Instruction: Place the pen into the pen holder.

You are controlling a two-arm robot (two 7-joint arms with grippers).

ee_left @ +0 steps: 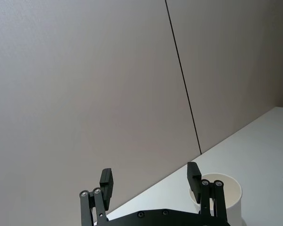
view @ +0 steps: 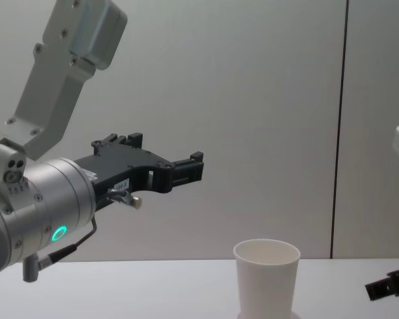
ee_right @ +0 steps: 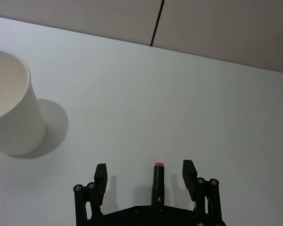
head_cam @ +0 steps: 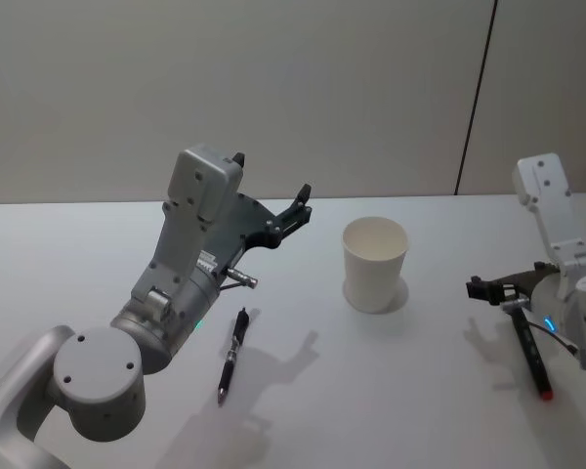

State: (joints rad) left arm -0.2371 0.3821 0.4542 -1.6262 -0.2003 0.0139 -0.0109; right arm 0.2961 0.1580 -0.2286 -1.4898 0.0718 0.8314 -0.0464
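Observation:
A black pen (head_cam: pixel 232 354) with a red tip lies on the white table, just in front of my left arm. My left gripper (head_cam: pixel 298 202) (ee_left: pixel 150 179) (view: pixel 196 166) is raised above the table, open and empty, pointing towards the pen holder. The pen holder (head_cam: pixel 375 264) (ee_left: pixel 225 190) (ee_right: pixel 9 113) (view: pixel 266 276), a white paper cup, stands upright and empty at mid-table. A second black pen (head_cam: pixel 530 349) (ee_right: pixel 158 181) with a red end lies at the right. My right gripper (head_cam: pixel 479 289) (ee_right: pixel 145 173) (view: pixel 389 284) hovers low over it, open, the pen's end showing between the fingers, untouched.
The white table (head_cam: pixel 391 391) ends at a grey panelled wall behind. Bare table lies between the pen holder and each pen.

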